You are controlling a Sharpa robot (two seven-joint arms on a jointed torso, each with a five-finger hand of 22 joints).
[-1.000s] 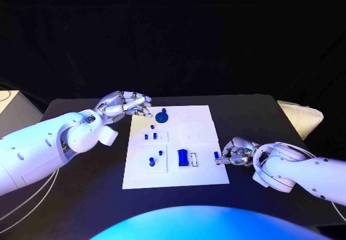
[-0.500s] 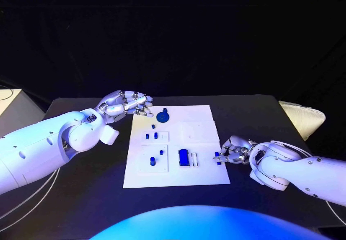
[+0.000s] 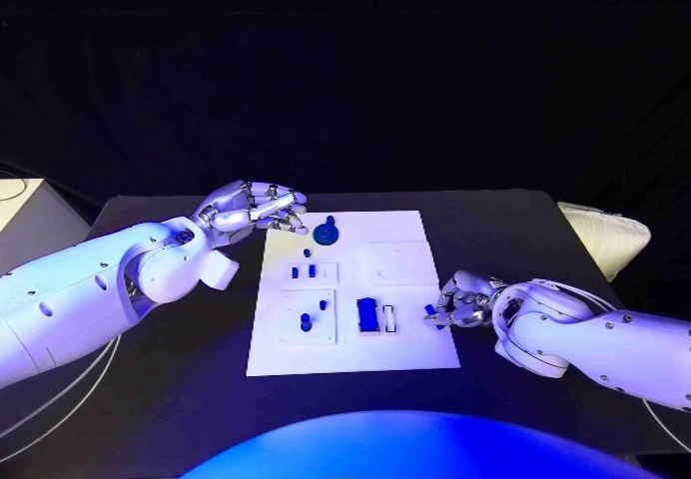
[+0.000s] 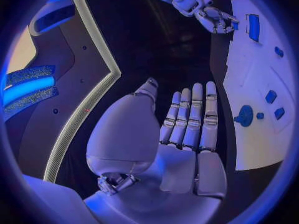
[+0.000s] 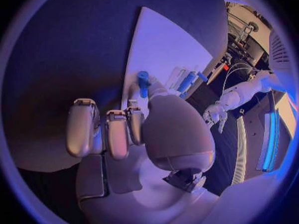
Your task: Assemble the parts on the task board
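The white task board [image 3: 403,230] lies in the middle of the black table. My right hand [image 3: 463,301] sits at the board's right edge and pinches a small blue peg [image 3: 432,311]; the right wrist view shows that peg [image 5: 142,82] upright at the fingertips over the board [image 5: 162,45]. My left hand [image 3: 253,208] hovers by the board's far left corner, its fingers [image 4: 193,114] side by side, holding nothing. A round blue part [image 3: 327,235] lies just right of it. Five small blue pieces [image 3: 303,270] and a blue block [image 3: 365,315] are on the board.
A pale padded object [image 3: 605,235] lies at the table's right edge and a white box [image 3: 22,215] stands off its left side. Bare black table [image 3: 173,339] stretches left of the board and in front of it.
My right hand has edged slightly towards the board with the peg. The left hand has stayed where it was.
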